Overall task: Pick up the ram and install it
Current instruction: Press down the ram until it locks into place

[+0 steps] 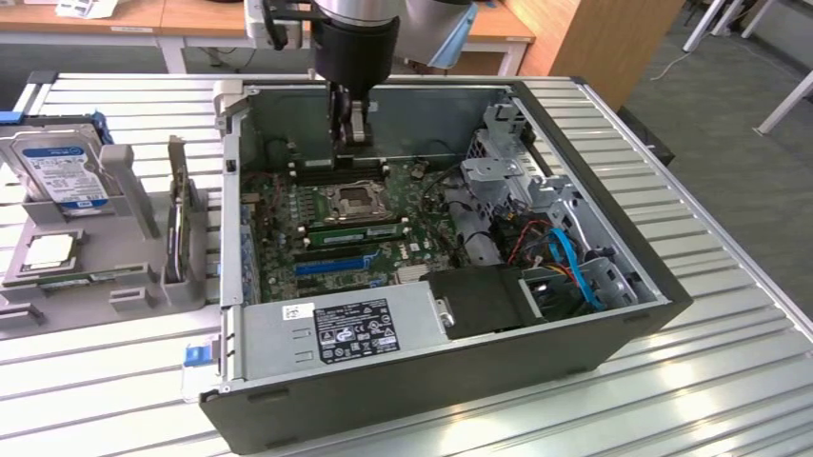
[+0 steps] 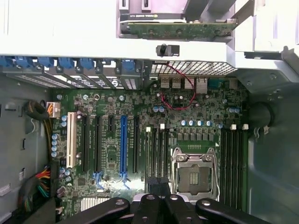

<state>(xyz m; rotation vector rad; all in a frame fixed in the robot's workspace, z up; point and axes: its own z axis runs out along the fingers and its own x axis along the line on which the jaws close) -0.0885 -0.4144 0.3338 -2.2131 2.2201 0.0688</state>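
— Slatted metal table [image 1: 711, 381] up front, and your open case [image 1: 381, 409] sits on it. What's nearest you?

— Your power supply [image 1: 343, 328] with its black label, at the case's near edge. Behind it lies the motherboard [image 1: 273, 238], with the empty socket [image 1: 352, 200] in the middle.

— Where's your ram?

— Outside the case, on the exterior view's left. Your ram [image 1: 179, 214] stands on edge in a grey holder [image 1: 121, 290], towards its near end. It's a long, thin green stick, seen almost edge-on there. From the wrist you see an expansion card's flat side [image 2: 180, 29]: green board and a row of small parts, past the case's white rim.

— Anything else in that holder?

— A hard drive [image 1: 57, 171] with a blue-white label, upright, and a square silver chip [image 1: 49, 249] lying flat in front of it.

— How's your arm standing?

— It comes straight down into the case from above, its black wrist [image 1: 356, 43] vertical, fingers pointing at the board near the far side of the socket.

— And your gripper?

— Your gripper [image 1: 353, 141] is closed, fingers pressed together. You can't make out anything between them. From the wrist, the dark tips [image 2: 159, 186] hang over the memory slots [image 2: 156, 149] beside the socket; you can't tell whether they touch. The ram is well apart from them.

— Farther back?

— Wooden desks [image 1: 166, 19] behind the table.
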